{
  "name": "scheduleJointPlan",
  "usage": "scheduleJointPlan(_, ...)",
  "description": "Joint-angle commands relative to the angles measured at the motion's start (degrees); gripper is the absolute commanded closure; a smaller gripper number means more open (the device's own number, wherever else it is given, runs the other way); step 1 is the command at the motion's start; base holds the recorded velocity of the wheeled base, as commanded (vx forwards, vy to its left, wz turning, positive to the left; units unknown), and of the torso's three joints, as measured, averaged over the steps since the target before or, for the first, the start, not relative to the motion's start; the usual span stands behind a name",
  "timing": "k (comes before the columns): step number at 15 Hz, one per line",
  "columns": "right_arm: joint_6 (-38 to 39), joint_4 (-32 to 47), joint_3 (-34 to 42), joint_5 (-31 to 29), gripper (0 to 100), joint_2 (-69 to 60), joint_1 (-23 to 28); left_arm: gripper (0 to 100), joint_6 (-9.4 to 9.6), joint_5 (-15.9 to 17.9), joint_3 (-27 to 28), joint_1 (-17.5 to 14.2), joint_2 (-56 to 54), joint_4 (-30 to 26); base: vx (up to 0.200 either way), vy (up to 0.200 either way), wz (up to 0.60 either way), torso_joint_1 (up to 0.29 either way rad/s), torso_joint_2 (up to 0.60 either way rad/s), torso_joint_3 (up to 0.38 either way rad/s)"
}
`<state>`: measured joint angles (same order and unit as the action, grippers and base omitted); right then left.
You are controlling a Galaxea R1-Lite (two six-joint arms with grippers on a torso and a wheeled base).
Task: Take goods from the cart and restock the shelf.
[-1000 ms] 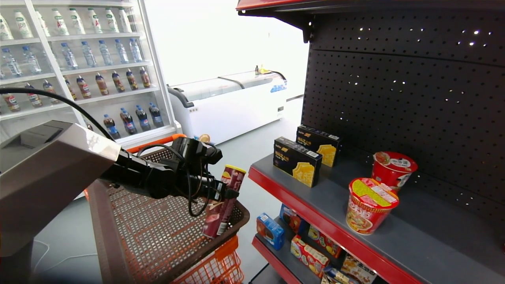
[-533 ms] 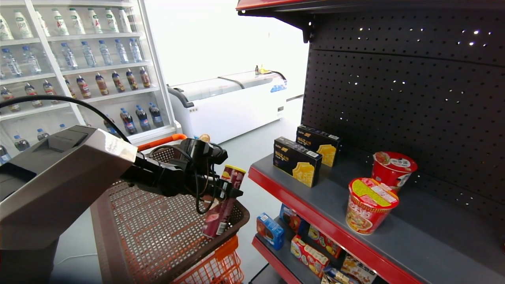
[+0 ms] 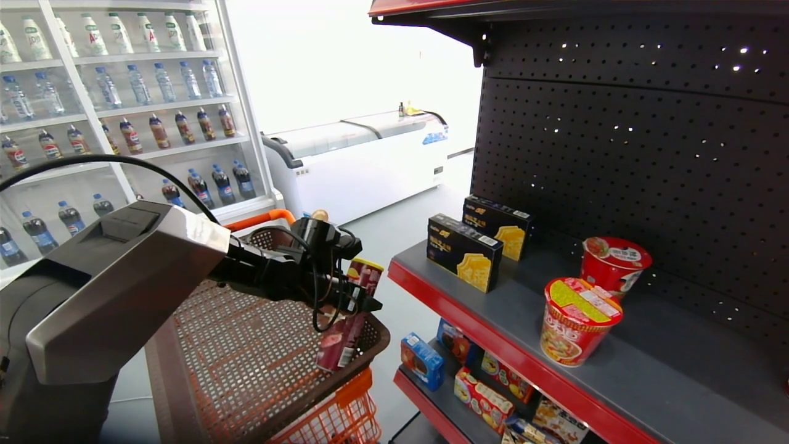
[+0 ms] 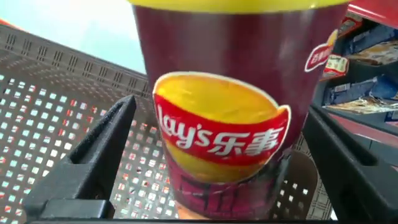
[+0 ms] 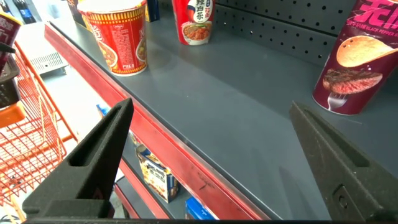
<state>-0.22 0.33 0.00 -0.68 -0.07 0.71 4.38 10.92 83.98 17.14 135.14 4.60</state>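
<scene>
A maroon chips can (image 3: 343,333) with a yellow lid leans upright in the front right corner of the mesh cart (image 3: 246,364). My left gripper (image 3: 361,297) is at the can's upper half. In the left wrist view the chips can (image 4: 230,124) sits between the two fingers of the left gripper (image 4: 217,109), which is open with narrow gaps on both sides. My right gripper (image 5: 210,106) hangs open over the grey shelf board (image 5: 236,118), holding nothing. Another maroon can (image 5: 357,59) stands on that board.
On the shelf (image 3: 511,308) stand two black boxes (image 3: 465,251) and two red noodle cups (image 3: 579,320). The lower shelf holds several packs (image 3: 484,398). An orange basket (image 3: 339,419) hangs under the cart. A bottle fridge (image 3: 123,105) and a chest freezer (image 3: 363,160) are behind.
My left arm has pushed forward and its gripper has slid a little further around the chips can. The can stays where it was in the cart.
</scene>
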Motion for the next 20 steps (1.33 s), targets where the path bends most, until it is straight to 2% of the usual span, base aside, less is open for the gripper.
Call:
scheduleJointPlan(1, 0.0, 0.0, 0.0, 0.0, 0, 0.1, 0.0, 0, 0.02, 0.1, 0.3, 0.4, 0.7, 0.1, 0.0, 0.0, 0.0, 0.0, 0.0, 0.0)
scheduleJointPlan(3, 0.0, 0.0, 0.0, 0.0, 0, 0.1, 0.0, 0, 0.19, 0.0, 0.3, 0.5, 1.2, 0.1, 0.0, 0.0, 0.0, 0.0, 0.0, 0.0)
scheduleJointPlan(4, 0.0, 0.0, 0.0, 0.0, 0, 0.1, 0.0, 100, 0.19, -0.1, 0.3, 1.1, 1.2, 0.1, 0.0, 0.0, 0.0, 0.0, 0.0, 0.0)
scheduleJointPlan(10, 0.0, 0.0, 0.0, 0.0, 0, 0.1, 0.0, 100, 0.28, -0.3, 0.2, 1.3, 0.6, 0.2, 0.0, 0.0, 0.0, 0.0, 0.0, 0.0)
scheduleJointPlan(14, 0.0, 0.0, 0.0, 0.0, 0, 0.1, 0.0, 100, 0.11, -0.5, -0.2, 1.0, -4.0, 3.6, 0.0, 0.0, 0.0, 0.0, 0.0, 0.0)
scheduleJointPlan(16, 0.0, 0.0, 0.0, 0.0, 0, 0.1, 0.0, 100, 0.11, -0.6, -3.3, 0.9, -9.1, 3.7, 0.0, 0.0, 0.0, 0.0, 0.0, 0.0)
scheduleJointPlan(18, 0.0, 0.0, 0.0, 0.0, 0, 0.1, 0.0, 100, -0.16, -0.5, -8.7, 0.9, -15.3, 4.8, 0.0, 0.0, 0.0, 0.0, 0.0, 0.0)
scheduleJointPlan(20, 0.0, 0.0, 0.0, 0.0, 0, 0.1, 0.0, 100, -0.16, -0.7, -16.8, 0.9, -22.1, 13.2, 0.0, 0.0, 0.0, 0.0, 0.0, 0.0)
